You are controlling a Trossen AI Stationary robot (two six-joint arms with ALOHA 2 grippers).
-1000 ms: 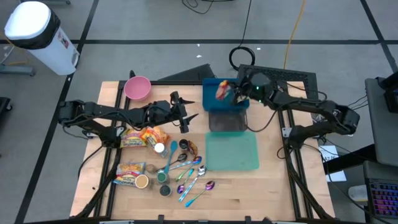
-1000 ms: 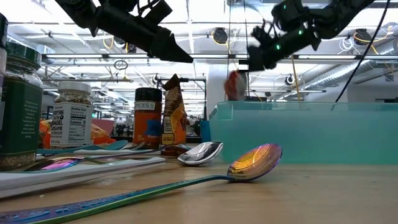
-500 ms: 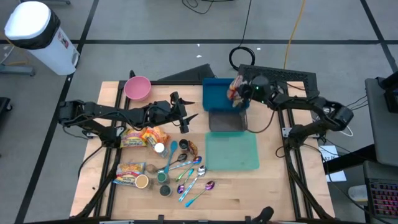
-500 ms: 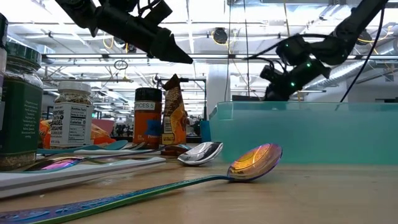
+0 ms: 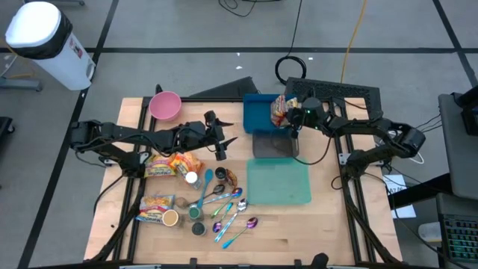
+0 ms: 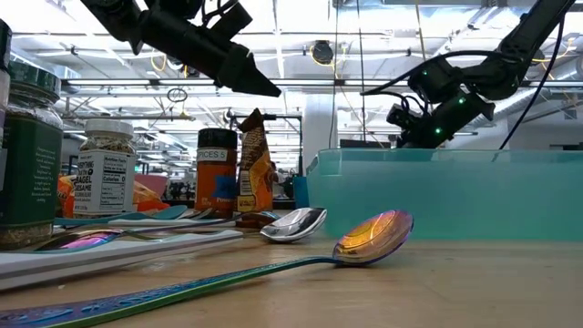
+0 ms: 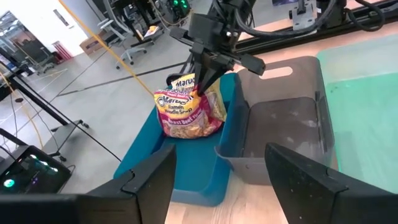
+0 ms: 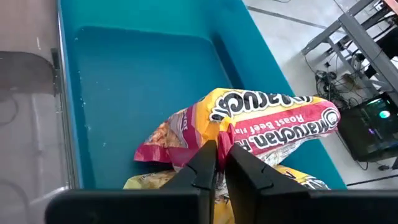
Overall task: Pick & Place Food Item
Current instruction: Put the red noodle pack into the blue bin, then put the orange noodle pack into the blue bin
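A yellow-and-red ramen packet [image 5: 279, 110] stands upright in the blue bin [image 5: 258, 112] at the table's far side, near the bin's right wall. My right gripper [image 7: 202, 84] is shut on its top. The right wrist view shows the packet [image 8: 267, 124] just past the fingers, over the bin's floor [image 8: 137, 81]. My left gripper [image 5: 222, 146] hangs open above the table's middle, left of the bins, with nothing between its fingers [image 7: 149, 180]. My right gripper pinches the ramen packet's upper crimped edge [image 8: 221, 130] between its two fingers. They come slanting down from the table's right side. The packet hangs upright below them, its lower end [image 7: 186, 127] down inside the blue bin; whether it rests on the floor, I cannot tell.
A clear grey bin [image 5: 274, 146] adjoins the blue bin's near side, with a teal bin [image 5: 278, 183] nearer still. At the left lie more ramen packets [image 5: 168, 164], spice jars [image 6: 217, 169], several spoons [image 5: 228, 209] and a pink bowl [image 5: 165, 105].
My right gripper has come down into the blue bin with the ramen packet, shifting toward the bin's right wall and rolling about its own line. In the low view the packet has sunk out of sight behind the teal bin.
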